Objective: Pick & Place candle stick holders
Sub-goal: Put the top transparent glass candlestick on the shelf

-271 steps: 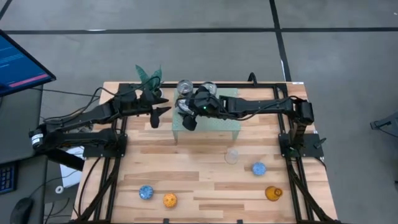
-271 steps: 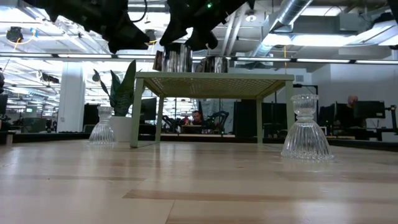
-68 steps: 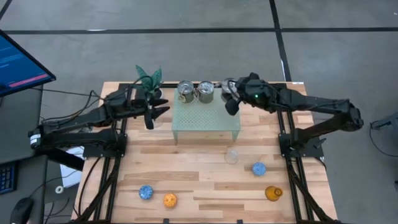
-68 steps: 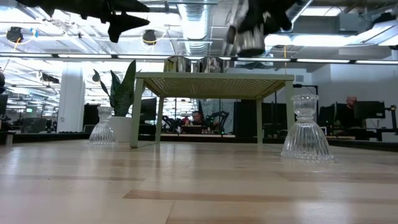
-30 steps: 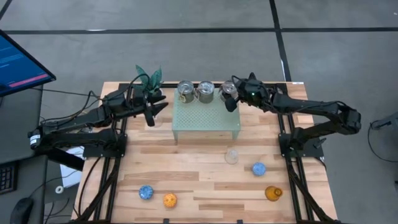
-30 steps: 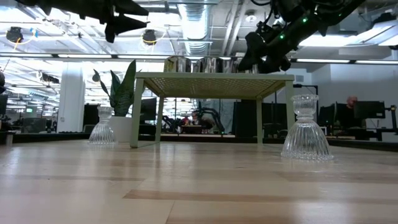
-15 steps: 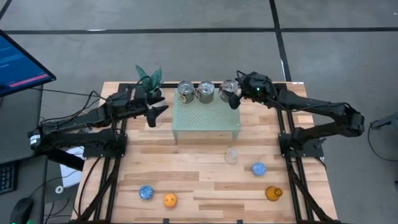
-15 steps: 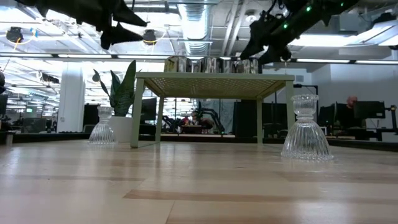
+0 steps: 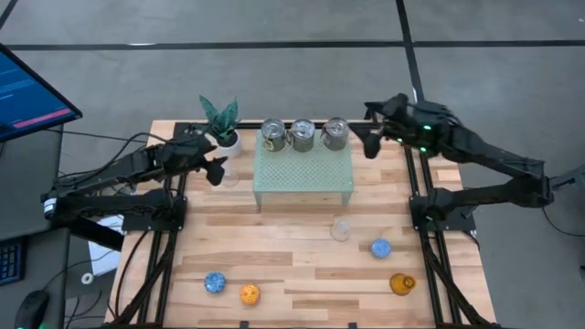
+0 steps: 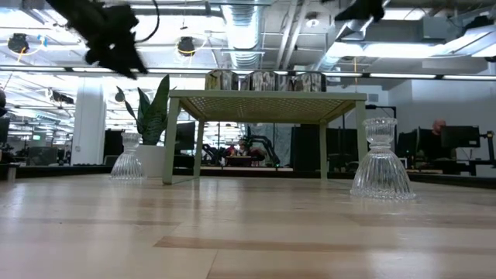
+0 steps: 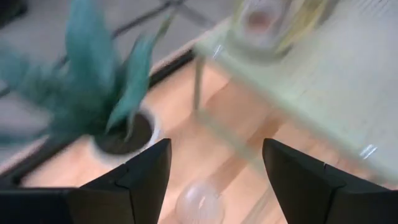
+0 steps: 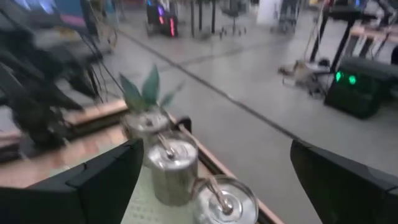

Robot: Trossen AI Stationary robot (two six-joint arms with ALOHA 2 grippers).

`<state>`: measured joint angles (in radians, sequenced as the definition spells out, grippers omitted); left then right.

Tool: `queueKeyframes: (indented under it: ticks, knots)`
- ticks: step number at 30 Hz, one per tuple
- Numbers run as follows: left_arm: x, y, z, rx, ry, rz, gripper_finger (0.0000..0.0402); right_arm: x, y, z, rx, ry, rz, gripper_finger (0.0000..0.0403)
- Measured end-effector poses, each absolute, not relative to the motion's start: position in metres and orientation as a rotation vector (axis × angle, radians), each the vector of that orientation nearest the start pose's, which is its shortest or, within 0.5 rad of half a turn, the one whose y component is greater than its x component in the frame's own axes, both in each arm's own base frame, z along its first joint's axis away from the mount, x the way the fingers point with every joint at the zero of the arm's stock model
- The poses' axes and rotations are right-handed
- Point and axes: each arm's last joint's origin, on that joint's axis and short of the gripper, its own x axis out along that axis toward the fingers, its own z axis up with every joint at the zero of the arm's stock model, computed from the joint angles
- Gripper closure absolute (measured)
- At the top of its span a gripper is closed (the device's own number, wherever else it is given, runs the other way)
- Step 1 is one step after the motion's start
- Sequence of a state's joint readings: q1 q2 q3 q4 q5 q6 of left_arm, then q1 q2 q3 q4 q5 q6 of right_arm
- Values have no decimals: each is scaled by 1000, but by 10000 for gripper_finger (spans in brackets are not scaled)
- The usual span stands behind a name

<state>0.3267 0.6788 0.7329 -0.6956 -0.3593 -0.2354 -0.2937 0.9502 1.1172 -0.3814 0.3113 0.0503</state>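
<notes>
Three shiny silver candle stick holders (image 9: 272, 134), (image 9: 303, 134), (image 9: 335, 133) stand in a row along the far edge of the pale green stand (image 9: 303, 174). A clear glass holder (image 11: 199, 203) stands on the table beside the plant, and my left gripper (image 9: 215, 169) hangs open above it, tipped down, touching nothing. My right gripper (image 9: 369, 143) is open and empty, high up to the right of the stand. Another clear holder (image 9: 340, 228), two blue ones (image 9: 379, 247), (image 9: 215, 283), an orange one (image 9: 249, 293) and an amber one (image 9: 401, 284) stand on the table.
A green leafy plant in a white pot (image 9: 220, 121) stands at the far left, close to my left gripper. The stand's legs (image 10: 167, 139) rise from the table's far half. Bare wood (image 9: 292, 260) lies between the stand and the near holders.
My right gripper has drawn back from the third silver holder, going up and toward the table's right edge; the holder stays on the stand. My left gripper has tipped downward toward the clear glass holder beside the plant.
</notes>
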Motion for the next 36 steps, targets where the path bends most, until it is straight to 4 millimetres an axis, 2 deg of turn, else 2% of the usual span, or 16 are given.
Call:
queueKeyframes:
  ticks: [6,10,16,19,36]
  knots:
    - [119,51,259,-247,642,759,147,154,-39,412,36,117,-627,7]
    - [115,50,244,-268,564,753,147,146,-30,413,48,112,-637,9]
    - [106,45,220,-335,470,711,147,148,-22,410,61,130,-628,9]
    - [104,44,214,-355,420,719,147,151,-19,408,63,141,-615,9]
    - [102,37,172,-394,522,713,147,158,-18,406,70,156,-608,12]
